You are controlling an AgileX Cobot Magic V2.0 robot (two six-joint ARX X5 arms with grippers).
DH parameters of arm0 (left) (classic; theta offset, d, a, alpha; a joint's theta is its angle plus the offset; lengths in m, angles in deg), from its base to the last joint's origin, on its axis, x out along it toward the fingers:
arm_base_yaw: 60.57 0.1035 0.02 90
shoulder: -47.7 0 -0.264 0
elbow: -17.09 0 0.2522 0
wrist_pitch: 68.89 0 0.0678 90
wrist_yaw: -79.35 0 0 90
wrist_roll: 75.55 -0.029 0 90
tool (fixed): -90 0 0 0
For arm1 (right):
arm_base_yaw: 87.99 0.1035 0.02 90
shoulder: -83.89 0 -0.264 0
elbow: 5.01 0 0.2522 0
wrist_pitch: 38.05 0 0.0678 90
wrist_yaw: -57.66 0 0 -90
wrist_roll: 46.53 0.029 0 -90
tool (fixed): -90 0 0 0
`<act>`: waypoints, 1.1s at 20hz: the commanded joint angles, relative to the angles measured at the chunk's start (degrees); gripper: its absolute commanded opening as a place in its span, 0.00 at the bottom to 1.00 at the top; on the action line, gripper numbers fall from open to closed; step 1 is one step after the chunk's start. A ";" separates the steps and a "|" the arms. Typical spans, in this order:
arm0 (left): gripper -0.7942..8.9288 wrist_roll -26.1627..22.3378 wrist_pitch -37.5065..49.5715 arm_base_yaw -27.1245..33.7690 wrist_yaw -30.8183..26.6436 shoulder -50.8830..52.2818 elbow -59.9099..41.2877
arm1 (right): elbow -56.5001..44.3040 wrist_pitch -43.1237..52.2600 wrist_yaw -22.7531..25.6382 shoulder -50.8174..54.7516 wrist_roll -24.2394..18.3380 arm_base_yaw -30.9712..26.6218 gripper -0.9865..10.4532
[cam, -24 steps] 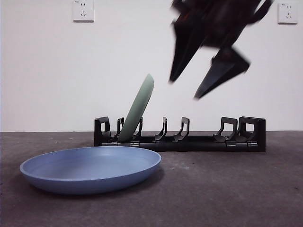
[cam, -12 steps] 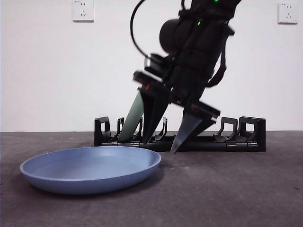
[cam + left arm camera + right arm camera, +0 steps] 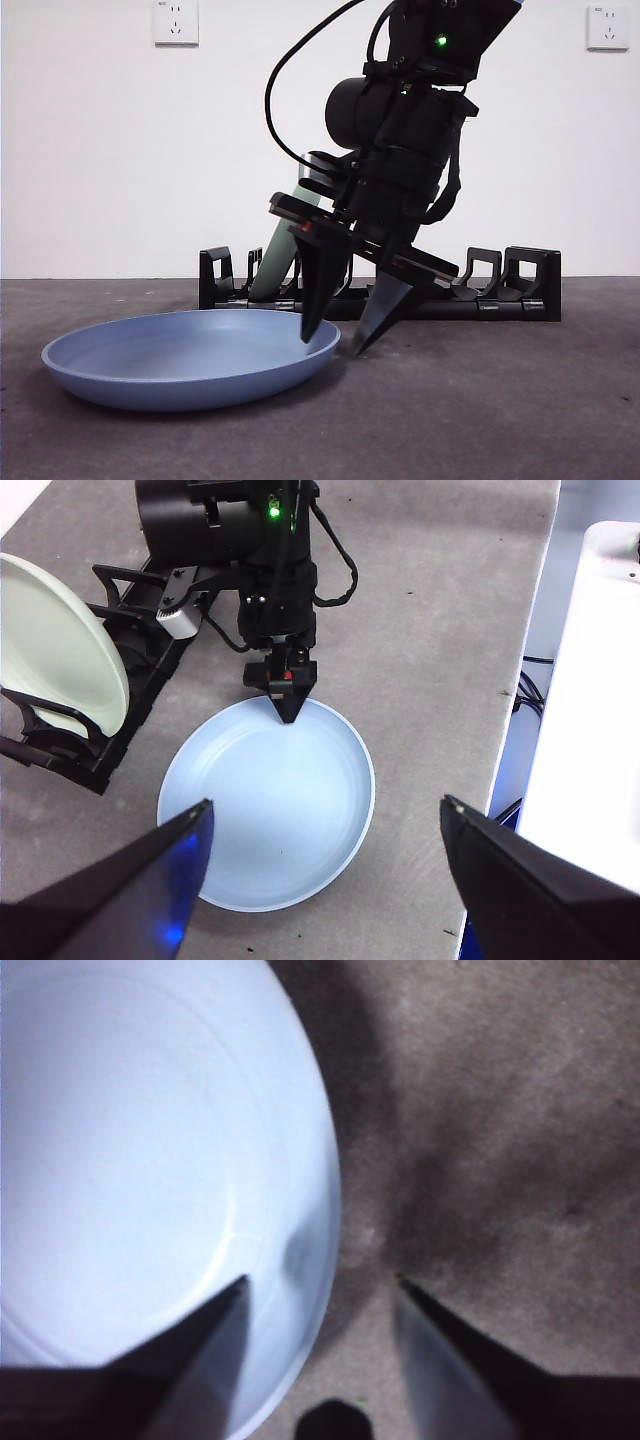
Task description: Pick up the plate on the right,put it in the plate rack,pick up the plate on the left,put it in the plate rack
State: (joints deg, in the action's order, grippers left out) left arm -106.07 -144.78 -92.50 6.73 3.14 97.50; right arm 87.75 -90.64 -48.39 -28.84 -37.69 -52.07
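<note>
Over the right rim of the blue plate (image 3: 190,357) the right claw (image 3: 330,335) stood with its jaws spread, one tip inside the rim and the other outside it, above the bare counter (image 3: 480,400). So the rim passed between the two jaws, as the right wrist view also showed: the plate (image 3: 150,1180) under one jaw and the grey counter (image 3: 500,1110) under the other. Whether the tips touched the plate I could not tell; nothing was pinched yet. The plate lay flat on the counter, near and to the left, in front of the rack (image 3: 380,290). In the rack's left slots a green plate (image 3: 290,240) already stood leaning, so I judge the first half of the task was done and this was the reach for the second plate.

The left claw (image 3: 320,825) hung high above the blue plate (image 3: 265,800), jaws wide apart and holding nothing; the right arm (image 3: 250,550) was much nearer to the rim. For the grasp, the right claw probably needed only to go a little lower and close on the rim. A thin, sloped rim may slip out of the jaws.
</note>
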 commanded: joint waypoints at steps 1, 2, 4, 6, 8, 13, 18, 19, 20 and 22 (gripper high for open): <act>0.48 -0.90 0.24 -0.59 -0.20 -0.15 -0.13 | -0.52 0.61 0.07 -0.72 0.66 0.17 0.17; 0.48 -1.09 0.11 -0.90 -0.79 -0.39 -0.13 | -0.52 0.55 0.13 -0.72 0.90 0.17 0.16; 0.48 -1.18 -0.11 -1.77 -1.16 -0.96 -0.13 | -0.52 0.50 0.50 -0.72 1.64 0.17 0.16; 0.48 -1.31 -0.20 -3.04 -1.20 -1.84 -0.13 | -0.52 0.59 0.50 -0.72 1.64 0.17 0.07; 0.48 -1.81 -0.37 -4.59 -2.08 -2.89 -0.13 | -0.52 1.11 0.66 -0.72 1.66 0.15 0.07; 0.48 -4.94 -1.73 -11.54 -7.23 -5.73 -0.13 | -0.50 -1.84 -0.42 3.10 1.40 -0.02 0.07; 0.48 -8.90 -1.92 -19.69 -11.63 -9.38 -0.13 | -0.46 -6.23 -0.90 14.95 0.87 -1.86 0.07; 0.48 -9.86 -1.75 -21.49 -13.60 -10.29 -0.13 | -0.44 -7.74 -1.31 17.51 0.35 -2.64 0.07; 0.48 -10.82 -1.53 -23.34 -15.74 -11.30 -0.13 | -0.42 -9.38 -1.60 20.02 -0.11 -3.50 0.07; 0.48 -13.14 -0.77 -26.77 -19.82 -13.42 -0.13 | -0.42 -12.72 -1.62 24.30 -0.79 -5.22 0.07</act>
State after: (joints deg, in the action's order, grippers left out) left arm -117.26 -145.98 -119.16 -13.03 -10.28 97.50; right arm 87.47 -103.89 -49.53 -4.22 -37.78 -57.45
